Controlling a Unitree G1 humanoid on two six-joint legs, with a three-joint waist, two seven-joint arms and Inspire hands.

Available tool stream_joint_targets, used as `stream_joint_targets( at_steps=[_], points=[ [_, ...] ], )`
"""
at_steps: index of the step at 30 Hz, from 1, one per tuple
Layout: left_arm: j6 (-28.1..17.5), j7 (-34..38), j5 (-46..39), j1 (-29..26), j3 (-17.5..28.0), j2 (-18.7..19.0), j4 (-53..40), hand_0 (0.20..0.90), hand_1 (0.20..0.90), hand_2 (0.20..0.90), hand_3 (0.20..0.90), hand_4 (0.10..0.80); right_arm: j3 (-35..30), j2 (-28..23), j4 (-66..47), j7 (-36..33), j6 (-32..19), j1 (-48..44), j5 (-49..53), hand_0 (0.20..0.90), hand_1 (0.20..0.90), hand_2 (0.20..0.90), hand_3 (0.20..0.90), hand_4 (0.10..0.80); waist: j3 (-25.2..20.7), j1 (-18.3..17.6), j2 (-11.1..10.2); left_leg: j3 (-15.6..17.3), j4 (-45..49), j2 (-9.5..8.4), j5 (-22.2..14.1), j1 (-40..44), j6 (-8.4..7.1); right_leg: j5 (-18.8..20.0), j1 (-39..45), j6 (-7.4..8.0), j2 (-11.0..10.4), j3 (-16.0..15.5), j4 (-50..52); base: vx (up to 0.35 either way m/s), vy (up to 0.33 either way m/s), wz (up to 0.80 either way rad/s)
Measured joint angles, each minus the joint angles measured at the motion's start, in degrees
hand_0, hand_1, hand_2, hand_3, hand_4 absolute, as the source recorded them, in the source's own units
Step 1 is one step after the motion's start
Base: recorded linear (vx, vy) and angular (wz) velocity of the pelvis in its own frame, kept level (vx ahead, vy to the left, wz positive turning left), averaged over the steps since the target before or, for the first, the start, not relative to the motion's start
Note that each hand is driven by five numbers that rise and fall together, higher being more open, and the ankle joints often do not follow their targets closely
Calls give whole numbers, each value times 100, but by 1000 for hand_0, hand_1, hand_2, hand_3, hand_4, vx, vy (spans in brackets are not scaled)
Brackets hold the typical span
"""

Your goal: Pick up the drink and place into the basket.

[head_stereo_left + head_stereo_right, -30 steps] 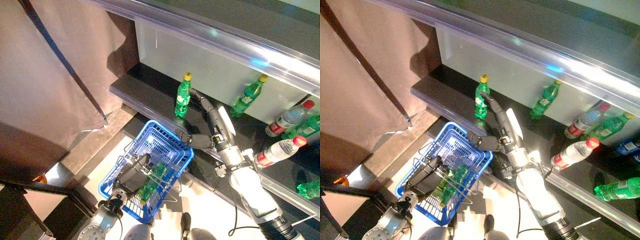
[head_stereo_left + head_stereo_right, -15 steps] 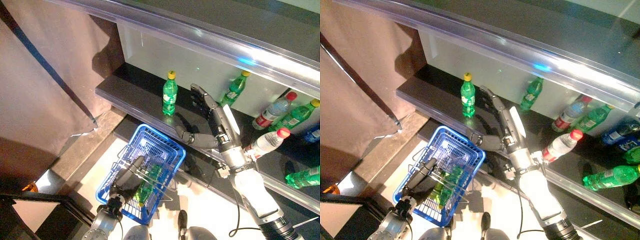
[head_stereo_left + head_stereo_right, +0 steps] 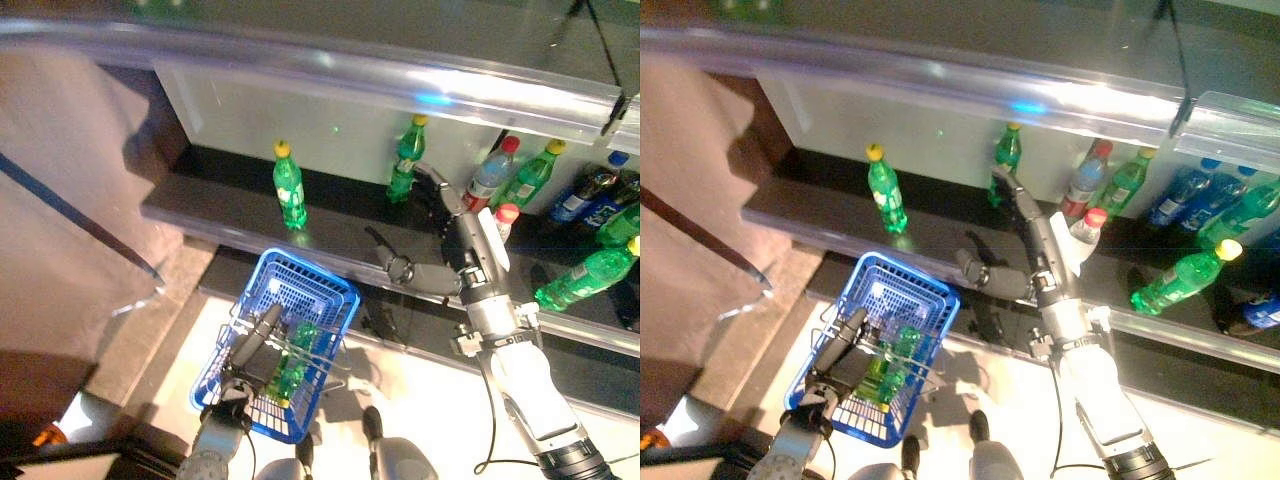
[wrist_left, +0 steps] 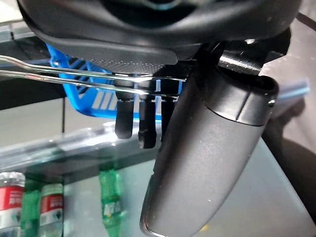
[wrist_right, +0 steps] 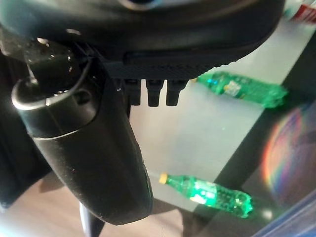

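Bottle [image 3: 405, 173] of green drink (yellow cap) stands upright on the dark shelf [image 3: 220, 205], just left of the right hand [image 3: 450, 215], whose fingers are straight and hold nothing. Nearer left, the left hand [image 3: 255, 345] curls round the blue basket's [image 3: 325, 290] wire handle [image 4: 74, 74]; green bottles [image 3: 290, 365] lie inside.

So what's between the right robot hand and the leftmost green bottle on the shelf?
Another green bottle, toward the back of the dark shelf, stands between the right robot hand and the leftmost green bottle, per the left eye view.
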Motion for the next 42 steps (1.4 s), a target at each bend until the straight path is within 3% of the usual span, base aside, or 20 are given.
stream_joint_targets(
  at_steps=[4,10,12,14,15,16,18,21,22,23,27,30,32,33,35,37,39,40,41,42],
  points=[
    [87,0,-3,353,8,6,45,300,300,300,200,100,9,132,-4,149,4,148,-17,900,900,900,900,800,5,-12,8,100,-289,-114,124,180,106,30,-4,136,-96,129,-56,-176,23,-11],
    [127,-1,-2,383,318,5,91,300,300,300,200,100,6,122,-7,144,8,85,-24,900,900,900,900,800,5,104,6,376,-325,-92,145,193,127,262,-27,91,-62,103,-194,-205,-71,-23],
    [146,0,0,362,465,-25,93,300,300,300,200,100,6,122,-7,107,13,83,-25,900,900,900,900,800,6,207,7,528,-361,-33,140,279,117,304,29,80,-61,53,-316,-136,-208,-35],
    [113,1,3,364,577,-58,93,300,300,300,200,100,9,124,-7,98,20,79,-28,900,900,900,900,800,17,296,47,680,-364,113,118,359,72,137,31,101,-160,-372,-154,-97,-275,-35],
    [90,1,8,358,655,-81,93,300,300,300,200,100,8,119,-8,93,20,76,-29,900,900,900,900,800,6,325,74,769,-364,237,129,357,23,49,-4,145,-214,-393,171,-97,-329,-26],
    [28,1,23,339,714,-101,93,300,300,300,200,100,8,118,-8,82,20,60,-30,900,900,900,900,800,5,349,122,935,-363,375,139,339,-40,-61,-17,235,-300,-405,462,-139,-484,-17],
    [-87,13,26,292,795,-43,101,300,300,300,200,100,22,119,-17,74,23,38,-35,900,900,900,900,800,5,515,138,1029,-360,633,177,346,-214,-227,165,443,-773,-532,496,-115,-410,-27],
    [-152,123,20,272,945,33,168,300,300,300,200,100,89,121,-24,74,30,2,-54,900,900,900,900,800,-87,645,-30,928,-360,695,197,386,-410,180,533,401,-1325,-544,-233,-164,-459,-33],
    [-174,154,7,271,1026,82,182,300,300,300,200,100,142,104,-22,76,42,-50,-48,900,900,900,900,800,-87,728,-110,938,-364,780,192,456,-666,448,649,674,-1284,-540,-367,-181,-516,-52],
    [-206,231,8,273,1092,57,203,300,300,300,200,100,172,88,-14,102,90,-119,-23,900,900,900,900,800,-87,800,-109,937,-368,968,191,504,-708,359,750,775,-1066,-579,-580,-174,-510,-67],
    [-235,396,6,321,1098,-270,224,300,300,300,200,100,42,-205,-33,288,175,-276,328,900,900,900,900,800,-111,744,53,878,-367,1748,351,568,-817,301,770,301,-221,-658,-751,-197,-474,-34],
    [-166,393,-1,308,1061,-478,275,300,300,300,200,100,-82,-364,-104,534,162,-371,735,900,900,900,900,800,-110,694,82,635,-353,2017,337,533,-782,300,639,111,91,-587,-755,-155,-344,-29],
    [-162,386,-42,290,898,-525,443,300,300,300,200,100,-47,-359,-102,569,137,-576,732,900,900,900,900,800,-112,695,121,284,-338,2015,-14,463,-343,374,400,69,152,-495,-671,-103,-262,-53],
    [-153,373,-94,282,831,-559,523,300,300,300,200,100,-28,-348,-102,587,130,-699,729,900,900,900,900,800,-109,757,117,128,-282,1981,-88,399,-328,389,185,54,144,-466,-498,-83,-226,-71],
    [-71,370,-147,275,592,-665,676,300,300,300,200,100,-7,-346,-105,599,104,-791,728,900,900,900,900,800,-105,903,96,-332,-67,1815,-302,268,-73,387,-172,40,95,-302,-177,-77,-222,-70],
    [25,368,-143,276,377,-833,767,300,300,300,200,100,36,-256,-90,590,87,-784,709,900,900,900,900,800,-68,910,58,-569,321,1537,-420,105,-68,413,-270,67,-48,-109,-105,-26,-154,-45],
    [56,360,-137,275,197,-1029,766,300,300,300,200,100,71,-87,-91,502,41,-655,593,900,900,900,900,800,-18,825,-16,-648,658,693,-720,-89,-333,500,-287,209,-377,156,-185,27,-85,-56],
    [62,358,-138,273,222,-1087,756,300,300,300,200,100,131,-61,-99,467,28,-581,572,900,900,900,900,800,-9,850,16,-678,596,593,-724,-20,-323,490,-346,280,-451,158,-101,60,-31,-74],
    [60,357,-142,229,281,-1089,742,300,300,300,200,100,145,-55,-101,467,5,-528,488,900,900,900,900,800,23,842,108,-569,665,700,-747,-34,-468,117,-618,226,-295,84,767,78,8,-72],
    [60,358,-141,199,302,-1028,695,300,300,300,200,100,144,-40,-108,444,0,-456,424,900,900,900,900,800,35,797,133,-561,709,715,-788,-73,-544,-568,-896,164,-101,-67,1801,84,36,-45]
  ],
)
